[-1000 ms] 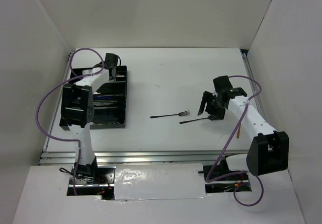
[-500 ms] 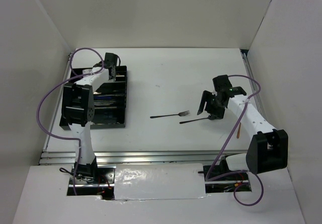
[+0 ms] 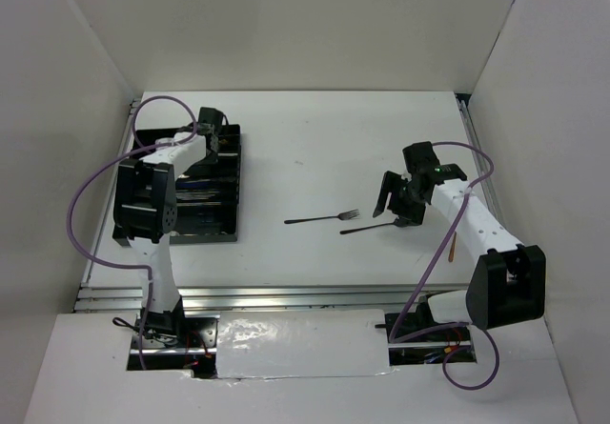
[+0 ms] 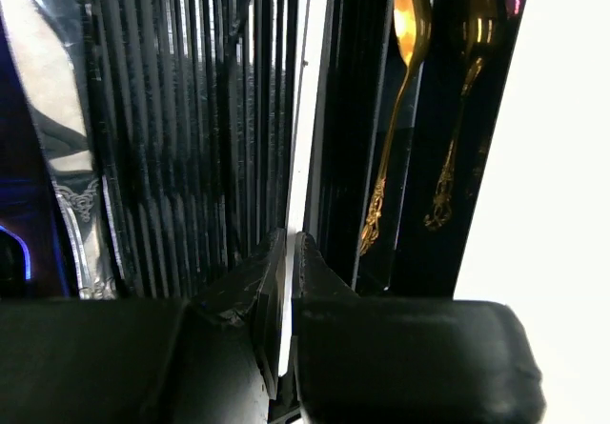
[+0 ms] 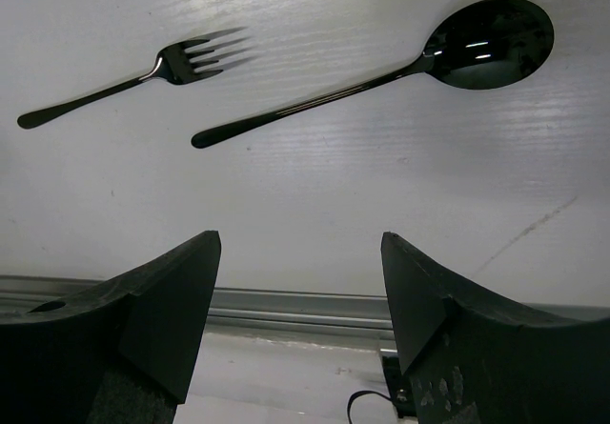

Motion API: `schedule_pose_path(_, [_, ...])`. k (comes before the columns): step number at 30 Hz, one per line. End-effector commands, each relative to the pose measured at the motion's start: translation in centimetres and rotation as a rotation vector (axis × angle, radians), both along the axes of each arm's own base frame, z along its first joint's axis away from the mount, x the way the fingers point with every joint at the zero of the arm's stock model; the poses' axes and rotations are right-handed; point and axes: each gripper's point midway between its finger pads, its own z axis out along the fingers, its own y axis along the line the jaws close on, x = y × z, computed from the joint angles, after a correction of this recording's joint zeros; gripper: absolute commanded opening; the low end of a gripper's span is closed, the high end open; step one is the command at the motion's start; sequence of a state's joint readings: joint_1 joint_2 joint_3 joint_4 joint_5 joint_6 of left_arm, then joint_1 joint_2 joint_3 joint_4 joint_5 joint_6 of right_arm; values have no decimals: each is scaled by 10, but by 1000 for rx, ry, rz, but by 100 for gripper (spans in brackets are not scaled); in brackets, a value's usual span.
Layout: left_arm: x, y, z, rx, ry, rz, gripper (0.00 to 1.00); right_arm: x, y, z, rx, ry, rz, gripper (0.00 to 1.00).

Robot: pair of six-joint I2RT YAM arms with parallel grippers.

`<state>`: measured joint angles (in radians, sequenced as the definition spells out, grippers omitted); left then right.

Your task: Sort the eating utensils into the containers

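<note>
As L gripper (image 4: 289, 243), pinching a likely silver chopstick (image 4: 310, 81), edges along the tray (image 4: 191, 110) toward a drop, R gripper (image 5: 300, 238) waits open over black spoon (image 5: 491, 43).

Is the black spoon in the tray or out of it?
Out. The black spoon lies on the white table beside the black fork, well away from the tray across the table.
</note>
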<state>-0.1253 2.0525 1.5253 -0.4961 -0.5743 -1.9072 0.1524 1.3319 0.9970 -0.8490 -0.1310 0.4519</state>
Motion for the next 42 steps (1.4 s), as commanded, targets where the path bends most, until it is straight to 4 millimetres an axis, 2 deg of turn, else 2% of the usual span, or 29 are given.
schedule_pose_path(1, [-7,2,17,18,-18,1,0,17,2,20,18,-89,-2,76])
schedule_pose_path(8, [-5,-2,3,13,39,-37,0,14,0,20,8,-90,-5,76])
schedule_pose_path(10, [-2,-3,4,18,36,-47,11,14,0,20,9,-89,-6,76])
schedule_pose_path(11, [-1,-4,4,18,35,-56,23,14,0,20,10,-85,-5,76])
schedule_pose_path(12, [0,-5,3,15,34,-64,29,14,0,20,11,-88,-5,76])
schedule_pose_path(16, [5,-8,6,10,20,-88,45,16,0,22,11,-91,-7,76])
schedule_pose_path(18, [8,-9,11,17,14,-106,50,16,1,23,12,-96,-5,76])
schedule_pose_path(20, [11,-9,20,29,-5,-123,53,15,0,24,13,-97,-5,76])
schedule_pose_path(23, [14,-10,44,73,-37,-164,50,13,1,28,17,-113,-7,76])
schedule_pose_path(26, [23,-15,90,209,-82,-281,49,12,1,33,23,-132,-9,76])
schedule_pose_path(29, [29,-38,132,372,-83,-499,51,9,0,42,27,-170,-16,76])
schedule_pose_path(30, [31,-61,147,399,-120,-589,53,7,-1,47,29,-189,-21,76])
schedule_pose_path(32, [29,-88,158,528,-101,-818,55,4,-6,52,11,-215,-34,76])
schedule_pose_path(33, [21,-117,161,554,-104,-926,58,2,-8,54,6,-225,-42,76])
schedule_pose_path(34, [12,-133,155,622,-68,-1078,59,-1,-12,59,-5,-252,-54,76])
schedule_pose_path(35, [3,-164,153,658,-88,-1214,64,-4,-13,62,-11,-263,-55,76])
schedule_pose_path(36, [-9,-180,135,675,-57,-1353,76,-7,-16,66,-14,-284,-68,76])
schedule_pose_path(37, [-18,-197,121,676,-38,-1461,78,-10,-16,66,-11,-289,-71,76])
schedule_pose_path(38, [-27,-206,111,679,-16,-1545,82,-13,-16,65,-7,-291,-74,76])
schedule_pose_path(39, [-42,-207,97,697,62,-1638,83,-15,-15,66,1,-295,-75,76])
schedule_pose_path(41, [-67,-239,85,689,36,-1843,83,-21,-12,67,27,-307,-78,76])
schedule_pose_path(42, [-81,-245,76,706,69,-1950,83,-22,-11,67,36,-309,-79,76])
